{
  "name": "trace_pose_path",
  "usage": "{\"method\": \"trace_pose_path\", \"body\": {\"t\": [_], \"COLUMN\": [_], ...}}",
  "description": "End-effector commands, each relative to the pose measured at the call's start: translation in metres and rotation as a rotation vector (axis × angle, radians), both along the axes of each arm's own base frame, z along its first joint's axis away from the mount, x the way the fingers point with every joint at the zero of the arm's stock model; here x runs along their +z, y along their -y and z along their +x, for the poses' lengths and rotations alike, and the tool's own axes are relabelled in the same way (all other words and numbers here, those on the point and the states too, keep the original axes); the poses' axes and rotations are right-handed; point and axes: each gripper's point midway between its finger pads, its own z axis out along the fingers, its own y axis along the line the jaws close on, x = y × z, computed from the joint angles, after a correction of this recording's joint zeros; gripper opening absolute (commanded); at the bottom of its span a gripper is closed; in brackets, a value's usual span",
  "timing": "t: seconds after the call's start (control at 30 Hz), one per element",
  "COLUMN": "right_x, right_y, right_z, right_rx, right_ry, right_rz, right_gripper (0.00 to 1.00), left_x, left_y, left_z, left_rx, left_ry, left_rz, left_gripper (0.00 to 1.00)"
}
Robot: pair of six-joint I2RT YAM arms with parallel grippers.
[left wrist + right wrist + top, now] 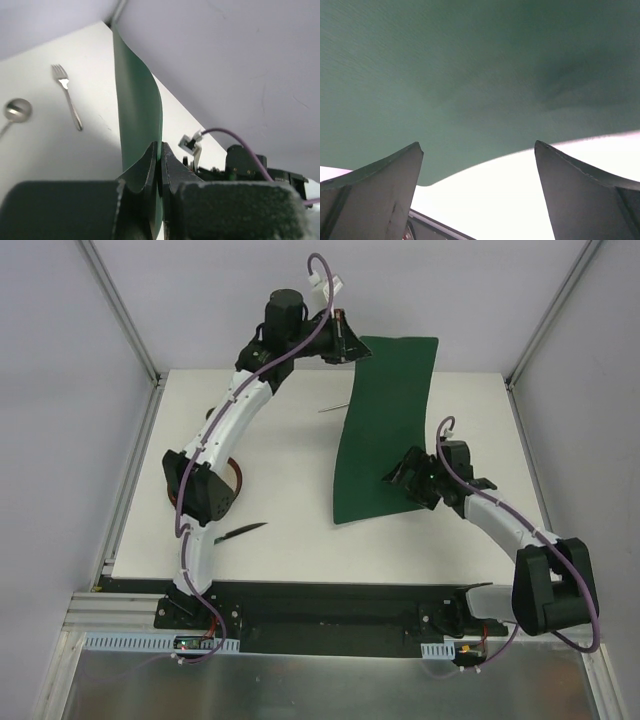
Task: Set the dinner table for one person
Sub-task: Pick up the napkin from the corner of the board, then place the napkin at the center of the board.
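L grip [160, 152]: pinching placemat [385, 430] far edge, raised off dinner table [280, 455].
R grip [479, 150]: jaws wide, by placemat near edge.

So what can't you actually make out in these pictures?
- Top view: a red-rimmed round thing, mostly behind the left arm.
- Top view: thin utensil beside the placemat, too small to name.
- Left wrist: spoon, blurred, handle cut by the edge.
- Right wrist: placemat blocks nearly everything.

Bright, even overhead light; soft shadows lie on the dinner table [290, 470] left of the placemat [385, 420]. At my right wrist the placemat blurs; at my left, the spoon [17, 110] looks unfocused.
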Motion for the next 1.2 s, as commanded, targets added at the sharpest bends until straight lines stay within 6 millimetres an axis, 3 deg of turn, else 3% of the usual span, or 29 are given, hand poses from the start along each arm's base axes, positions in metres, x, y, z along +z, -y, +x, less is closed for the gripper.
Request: {"method": "trace_pose_path", "body": {"t": [0.0,0.27,0.43,0.73,0.87,0.9,0.97,1.03,1.1,1.17], "right_x": [0.008,-0.005,-0.008,-0.005,-0.002,0.007,0.004,0.014,0.019,0.037], "right_y": [-0.018,-0.02,-0.034,-0.099,-0.138,-0.148,-0.17,-0.191,-0.199,-0.215], "right_z": [0.005,-0.009,-0.006,0.026,0.027,0.033,0.027,0.023,0.017,0.005], "right_rx": [0.043,0.061,0.08,0.207,0.287,0.304,0.352,0.402,0.428,0.478], "right_ry": [0.052,0.044,0.052,0.09,0.091,0.121,0.106,0.129,0.125,0.137], "right_rz": [0.022,-0.006,0.013,0.039,0.099,0.123,0.145,0.152,0.141,0.189], "right_gripper": [0.96,0.96,0.96,0.96,0.96,0.96,0.96,0.96,0.96,0.96], "left_x": [0.105,0.15,0.182,0.189,0.189,0.19,0.192,0.194,0.192,0.189], "left_y": [-0.044,-0.083,-0.106,-0.127,-0.141,-0.143,-0.147,-0.151,-0.154,-0.155], "left_z": [-0.023,-0.033,-0.043,-0.056,-0.056,-0.056,-0.057,-0.057,-0.054,-0.053], "left_rx": [0.117,0.29,0.389,0.464,0.525,0.533,0.551,0.566,0.586,0.591], "left_ry": [0.263,0.405,0.474,0.504,0.534,0.542,0.555,0.564,0.573,0.577], "left_rz": [-0.06,-0.035,-0.044,-0.014,0.025,0.029,0.038,0.047,0.067,0.08], "left_gripper": [0.0,0.0,0.0,0.0,0.0,0.0,0.0,0.0,0.0,0.0]}}
